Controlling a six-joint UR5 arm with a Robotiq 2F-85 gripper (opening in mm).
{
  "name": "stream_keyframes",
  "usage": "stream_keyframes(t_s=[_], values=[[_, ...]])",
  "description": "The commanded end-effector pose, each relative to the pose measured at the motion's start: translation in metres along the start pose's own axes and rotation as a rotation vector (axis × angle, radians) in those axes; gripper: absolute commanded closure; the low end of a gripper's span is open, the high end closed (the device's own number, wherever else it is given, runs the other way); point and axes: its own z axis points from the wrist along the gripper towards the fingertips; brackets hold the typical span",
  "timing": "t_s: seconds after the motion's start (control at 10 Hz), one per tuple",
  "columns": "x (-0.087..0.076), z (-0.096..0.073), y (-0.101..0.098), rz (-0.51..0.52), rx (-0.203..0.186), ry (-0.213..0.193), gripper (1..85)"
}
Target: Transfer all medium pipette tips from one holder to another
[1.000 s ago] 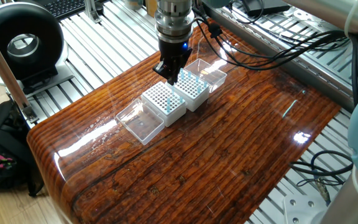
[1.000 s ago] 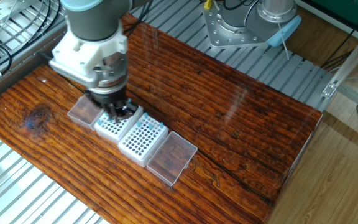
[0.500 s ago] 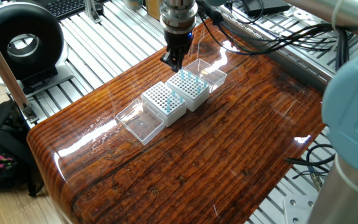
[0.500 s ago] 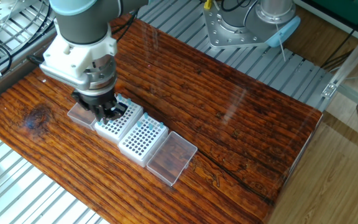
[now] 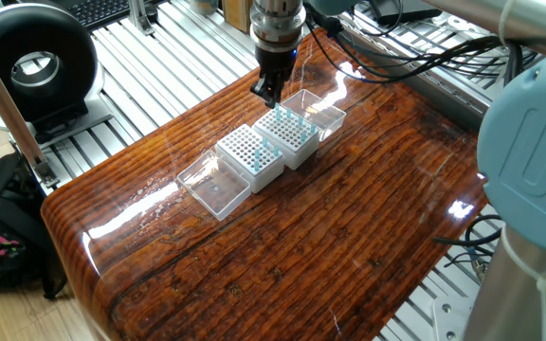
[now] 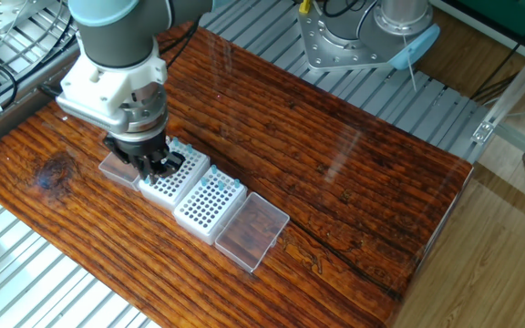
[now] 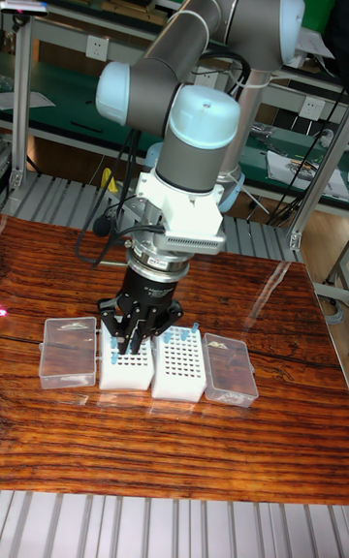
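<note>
Tall fixed view shows pincer (image 7: 136, 337) fingers apart, empty, above medium pipette tips (image 7: 121, 349).

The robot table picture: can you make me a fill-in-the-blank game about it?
1. The tabletop is made of shiny ____.
2. The two white tip holders stand ____ each other, touching.
3. The tips standing in the holders are light ____.
4. A clear lid lies at each end, so there are ____ lids.
The tool hangs just over one holder.

Missing words: wood; beside; blue; two
</note>
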Motion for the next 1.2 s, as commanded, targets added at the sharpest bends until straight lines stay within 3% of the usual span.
stream_keyframes(t_s=[0.0, 0.3, 1.1], values=[[0.0036, 0.0011, 0.0066, 0.018, -0.037, 0.003, 62.3], [0.0094, 0.0042, 0.0123, 0.023, -0.059, 0.007, 61.3], [0.0112, 0.0083, 0.0086, 0.026, -0.036, 0.002, 61.3]])
